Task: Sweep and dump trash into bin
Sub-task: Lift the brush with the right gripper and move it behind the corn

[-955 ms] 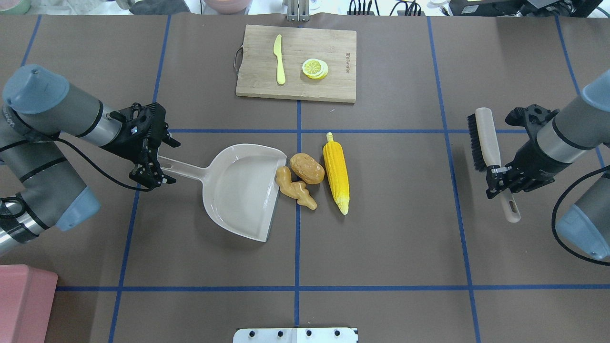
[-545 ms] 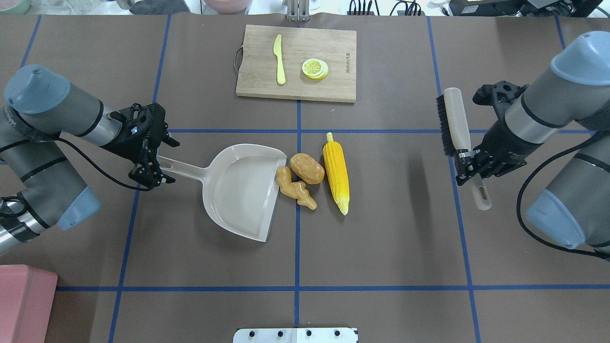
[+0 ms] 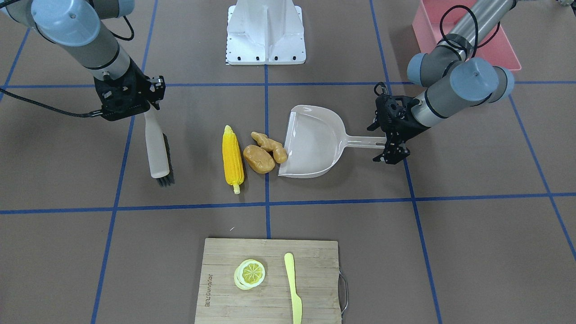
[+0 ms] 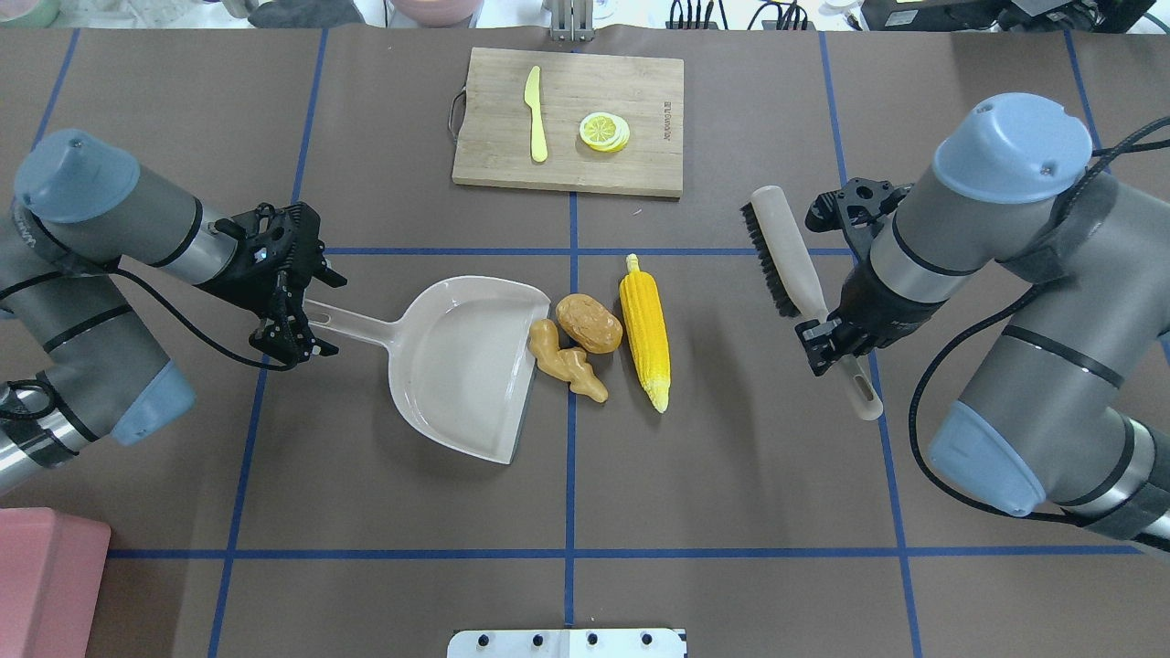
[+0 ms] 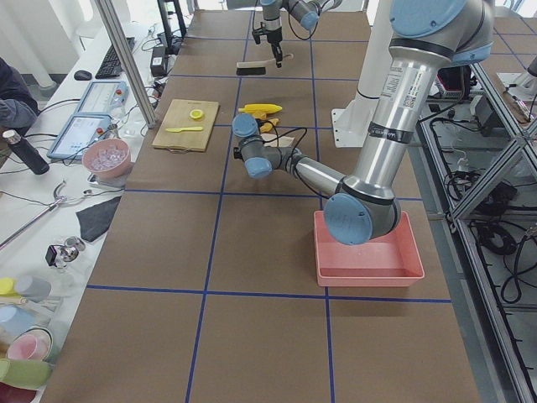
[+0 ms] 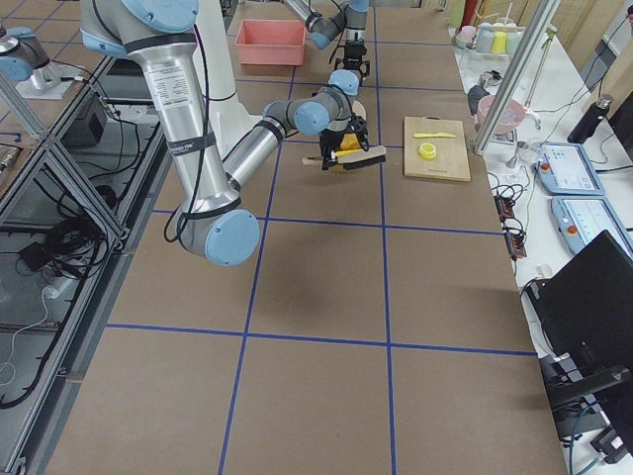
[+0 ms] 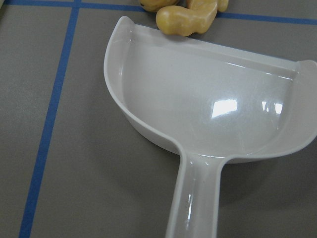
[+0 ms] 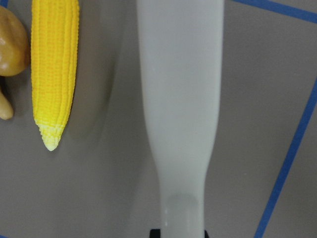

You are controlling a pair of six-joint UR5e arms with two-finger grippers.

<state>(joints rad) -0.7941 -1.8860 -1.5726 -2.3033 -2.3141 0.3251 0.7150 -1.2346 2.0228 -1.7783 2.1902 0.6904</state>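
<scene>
Jaws of L gripper [image 4: 309, 315]: wide open just over the far end of the handle of the beige dustpan [image 4: 457, 366]. Pan sits flat on table [image 4: 731, 475], open mouth toward table centre.

Jaws of R gripper [image 4: 827, 345]: closed on handle of brush [image 4: 793, 260], grip approx. mid-handle, w/ handle tip sticking out past the fingers on robot's side. Brush head points away from robot, black bristles face the trash. Whether bristles touch table: cannot tell.

Trash, all 3 pcs on table btw. pan and brush, outside pan:
- ginger root [image 4: 565, 361]: right at pan's lip, looks to be touching it (L wrist view: sits at lip edge).
- potato [image 4: 589, 323]: against ginger on the side away from pan, just beside corn.
- corn cob [image 4: 644, 329]: roughly parallel to pan's lip, tapered pale tip toward robot, on brush side of potato. Not touching brush; R wrist view shows a strip of table btw. corn and handle.

Bin [image 4: 46, 585]: pink tub, at robot's edge of table on its L side, behind L arm, well apart from pan and trash.

Other: cutting board [image 4: 494, 146] at far edge, centre, w/ yellow knife [image 4: 535, 114] and lemon slice [image 4: 603, 131] on it, well apart from trash.
</scene>
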